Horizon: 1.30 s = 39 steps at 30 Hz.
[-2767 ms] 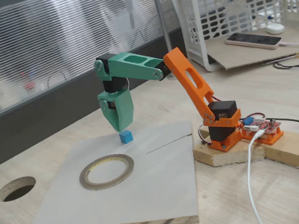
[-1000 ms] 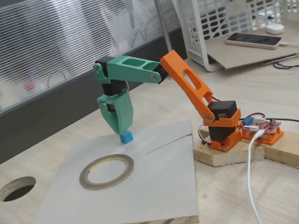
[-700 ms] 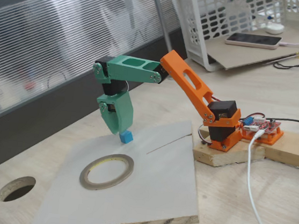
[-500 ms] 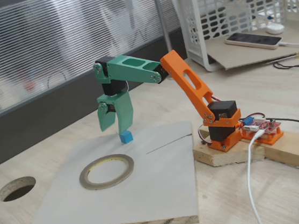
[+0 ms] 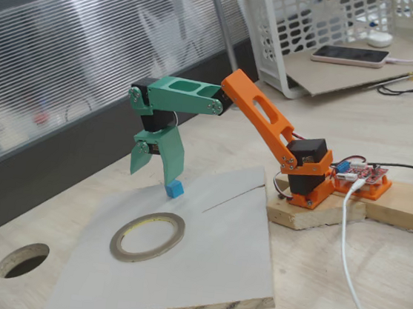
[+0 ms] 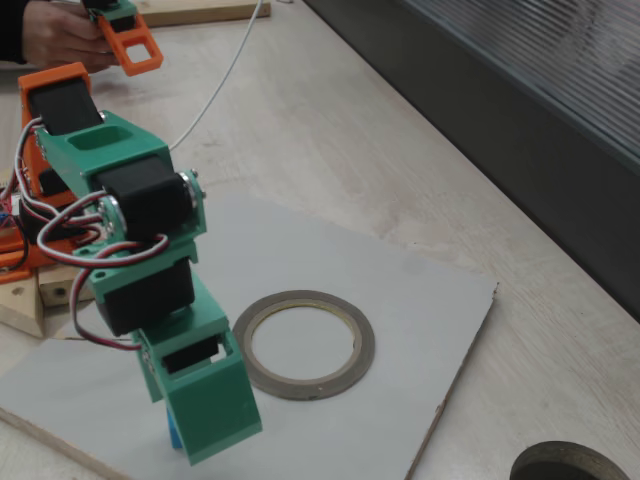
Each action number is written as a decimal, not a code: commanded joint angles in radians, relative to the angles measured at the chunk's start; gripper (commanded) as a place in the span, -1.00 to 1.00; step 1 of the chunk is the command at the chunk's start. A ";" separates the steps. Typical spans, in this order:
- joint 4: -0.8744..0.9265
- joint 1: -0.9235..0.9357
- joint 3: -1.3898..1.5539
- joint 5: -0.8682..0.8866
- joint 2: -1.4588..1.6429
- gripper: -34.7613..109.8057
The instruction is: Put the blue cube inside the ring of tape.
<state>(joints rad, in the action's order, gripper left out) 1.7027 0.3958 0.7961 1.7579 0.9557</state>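
The small blue cube point(image 5: 175, 189) rests on the grey board point(image 5: 210, 252), behind the ring of tape point(image 5: 148, 236) and apart from it. My green gripper point(image 5: 152, 175) hangs just above the board with its jaws open. The wide finger point(image 5: 170, 162) stands right over the cube and the thin finger point(image 5: 136, 158) is swung out to the left. In the other fixed view the wide finger point(image 6: 205, 400) hides nearly all of the cube point(image 6: 175, 436), and the ring of tape point(image 6: 305, 343) lies flat to its right with nothing inside.
A dark round hole point(image 5: 23, 259) sits in the tabletop left of the board. The arm's orange base point(image 5: 308, 177) stands on a wooden block at the right, with a white cable point(image 5: 348, 253) beside it. A white basket point(image 5: 333, 27) and a phone point(image 5: 350, 56) lie behind.
The gripper has gone from shut to open: its thin finger swung out to the left. The cube stays on the board under the wide finger.
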 commanded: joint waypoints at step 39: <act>0.106 0.012 -0.014 0.008 -0.074 0.44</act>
<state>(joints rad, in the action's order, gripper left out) 1.7871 0.3973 0.7915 1.7579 0.8682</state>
